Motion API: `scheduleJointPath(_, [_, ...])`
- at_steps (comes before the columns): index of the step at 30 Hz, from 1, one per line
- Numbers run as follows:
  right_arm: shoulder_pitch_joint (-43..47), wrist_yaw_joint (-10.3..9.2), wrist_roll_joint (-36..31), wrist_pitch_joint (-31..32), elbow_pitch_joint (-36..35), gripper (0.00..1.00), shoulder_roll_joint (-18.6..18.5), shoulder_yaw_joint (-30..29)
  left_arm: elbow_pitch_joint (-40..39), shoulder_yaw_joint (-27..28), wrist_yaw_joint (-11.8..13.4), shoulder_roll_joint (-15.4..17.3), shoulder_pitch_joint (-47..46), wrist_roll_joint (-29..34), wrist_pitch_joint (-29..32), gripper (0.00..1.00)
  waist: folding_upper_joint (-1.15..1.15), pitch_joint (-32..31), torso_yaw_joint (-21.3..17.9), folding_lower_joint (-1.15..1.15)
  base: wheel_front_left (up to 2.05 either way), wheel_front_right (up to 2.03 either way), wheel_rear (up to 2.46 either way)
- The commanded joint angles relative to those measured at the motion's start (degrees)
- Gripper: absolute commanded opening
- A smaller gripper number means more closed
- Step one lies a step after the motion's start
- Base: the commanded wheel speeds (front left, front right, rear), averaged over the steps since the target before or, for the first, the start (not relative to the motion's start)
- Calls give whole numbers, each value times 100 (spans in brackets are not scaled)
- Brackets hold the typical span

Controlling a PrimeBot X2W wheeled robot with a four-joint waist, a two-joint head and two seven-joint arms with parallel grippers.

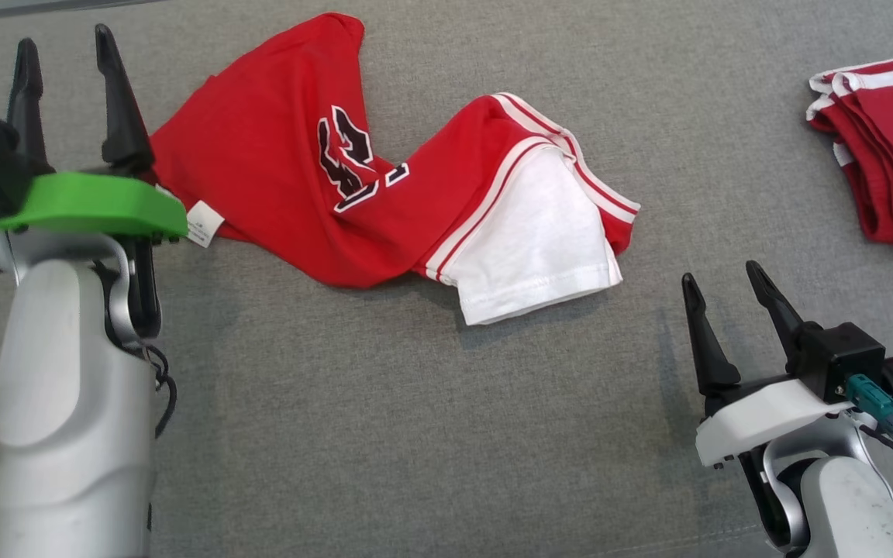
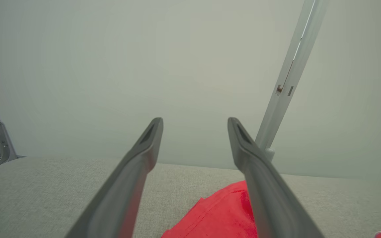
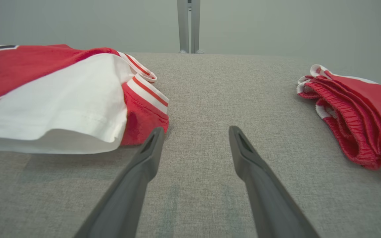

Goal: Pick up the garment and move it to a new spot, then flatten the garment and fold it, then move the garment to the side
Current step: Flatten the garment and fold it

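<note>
Head view, garment: the crumpled red jersey garment [image 1: 276, 201] with black-and-white lettering lies twisted on the grey fabric-covered desk [image 1: 415, 434]. It runs from 11 o'clock to the centre, its white sleeve [image 1: 532, 248] towards 3 o'clock.
Head view, claws: my left claw [image 1: 65, 40] at 10 o'clock is spread and empty, by the red edge. My right claw [image 1: 720, 275] at 4 o'clock is also spread, holding nothing.
Head view, bystander: a folded red-and-white cloth pile [image 1: 880, 139] at 2 o'clock, well apart.
Left wrist view: my left claw [image 2: 194, 122] gapes above a red corner of the garment [image 2: 220, 215] at 5 o'clock.
Right wrist view: my right claw [image 3: 195, 130] gapes over bare desk [image 3: 197, 99], with the white sleeve [image 3: 61, 99] at 9 o'clock and the pile [image 3: 359, 112] at 3 o'clock.
Handling: I judge it light, limp and sturdy, apt to bunch. I would pinch hem corners low, one per claw.
</note>
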Motion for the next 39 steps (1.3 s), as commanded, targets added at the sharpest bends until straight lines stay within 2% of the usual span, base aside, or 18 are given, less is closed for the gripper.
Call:
scheduleJointPath(1, [42, -6, -3, -37, 28, 100, -6, -24, -108, 75, -70, -43, 215, -28, -14, 100, 0, -332, 303, 0, 0, 0, 0])
scheduleJointPath(4, [79, -7, 104, -129, 196, 100, 3, -121, -689, 417, -444, -320, 962, -270, -7, 100, 0, -673, 438, 0, 0, 0, 0])
scheduleJointPath(8, [155, -6, 342, -246, 382, 100, 6, -133, -836, 461, -633, -445, 1637, -364, -7, 100, 0, -1022, 513, 0, 0, 0, 0])
scheduleJointPath(16, [316, -6, 501, -424, 835, 100, 7, -14, -1142, 549, -577, -486, 2813, -501, -8, 100, 0, -1696, 606, 0, 0, 0, 0])
scheduleJointPath(24, [492, -6, 491, -426, 1064, 100, 7, 135, -1386, 199, -495, -481, 3785, -293, -8, 100, 0, -2075, 775, 0, 0, 0, 0])
scheduleJointPath(33, [740, -6, 346, -473, 1037, 100, 3, 285, -1662, -75, -554, -190, 4468, 15, 11, 100, 0, -2205, 834, 0, 0, 0, 0])
scheduleJointPath(39, [936, -6, 184, -593, 969, 100, -78, 312, -1884, -144, -423, -131, 4887, 141, 51, 100, 0, -2264, 786, 0, 0, 0, 0])
